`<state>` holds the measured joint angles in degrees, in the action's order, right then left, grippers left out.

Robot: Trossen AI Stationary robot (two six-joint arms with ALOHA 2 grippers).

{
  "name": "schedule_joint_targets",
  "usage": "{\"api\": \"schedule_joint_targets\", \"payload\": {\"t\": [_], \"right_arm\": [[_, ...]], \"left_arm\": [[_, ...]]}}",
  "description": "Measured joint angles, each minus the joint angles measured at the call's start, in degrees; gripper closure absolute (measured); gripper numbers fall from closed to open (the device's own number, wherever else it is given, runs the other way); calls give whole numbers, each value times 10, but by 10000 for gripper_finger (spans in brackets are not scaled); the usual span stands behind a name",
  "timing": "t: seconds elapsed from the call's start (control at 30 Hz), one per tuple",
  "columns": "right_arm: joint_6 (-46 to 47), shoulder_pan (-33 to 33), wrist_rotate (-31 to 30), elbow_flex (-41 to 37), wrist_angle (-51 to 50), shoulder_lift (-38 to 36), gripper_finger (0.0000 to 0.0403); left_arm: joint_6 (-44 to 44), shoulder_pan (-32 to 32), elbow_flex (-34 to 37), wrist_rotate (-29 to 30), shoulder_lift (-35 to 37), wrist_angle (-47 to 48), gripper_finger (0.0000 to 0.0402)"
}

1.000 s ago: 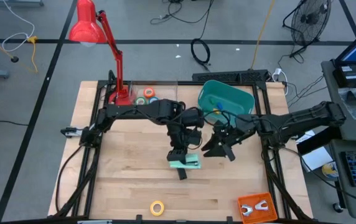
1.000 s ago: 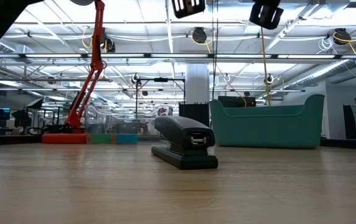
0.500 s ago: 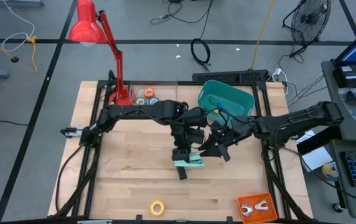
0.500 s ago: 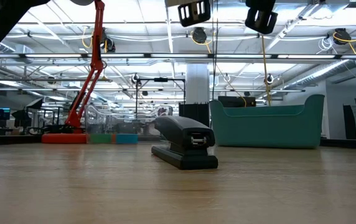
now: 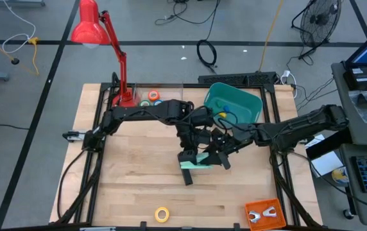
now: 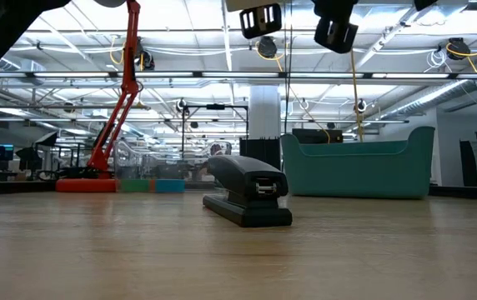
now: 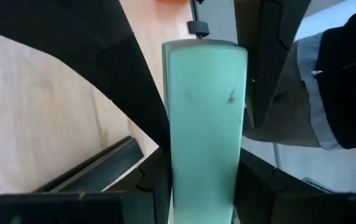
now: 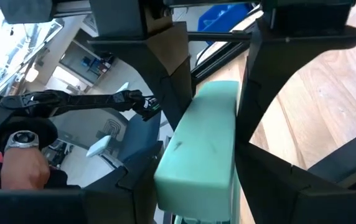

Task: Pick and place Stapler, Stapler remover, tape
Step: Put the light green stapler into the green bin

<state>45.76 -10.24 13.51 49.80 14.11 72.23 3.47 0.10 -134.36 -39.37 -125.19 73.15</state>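
**Inspector:** High view first. What is being handled?

**Assistant:** The left end effector [image 5: 188, 156] is gripping a green bar [image 5: 198, 162] above the middle of the worktop [image 5: 126, 186]. The right end effector [image 5: 214, 156] is meeting it from the bin [image 5: 235, 90] side. The black stapler [image 5: 187, 176] is lying just below them, and one yellow tape [image 5: 162, 213] is sitting near the front edge.

**Inspector:** Low view?

**Assistant:** The stapler is resting flat on the worktop, untouched. Both end effectors are hanging well above it.

**Inspector:** Left wrist view?

**Assistant:** The fingers are pressing the bar on both sides, at a middling width.

**Inspector:** Right wrist view?

**Assistant:** Its fingers are standing wide on either side of the bar's end. I am not seeing a firm grip.

**Inspector:** Step and next move?

**Assistant:** I am judging this a hand-over in mid-air. The right needs to close squarely on the bar before the left lets go, or the bar is likely to drop onto the stapler.
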Motion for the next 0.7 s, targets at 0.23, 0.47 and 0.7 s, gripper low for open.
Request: {"api": "schedule_joint_targets", "payload": {"t": [0.23,0.47,0.7], "right_arm": [[-2,0,0,0,13,-2,211],[-1,0,0,0,17,-2,211],[0,0,0,0,7,-2,231]], "left_arm": [[-7,-8,0,-13,0,11,270],[-3,-10,0,-6,0,4,270],[1,-9,0,-2,0,3,270]]}}
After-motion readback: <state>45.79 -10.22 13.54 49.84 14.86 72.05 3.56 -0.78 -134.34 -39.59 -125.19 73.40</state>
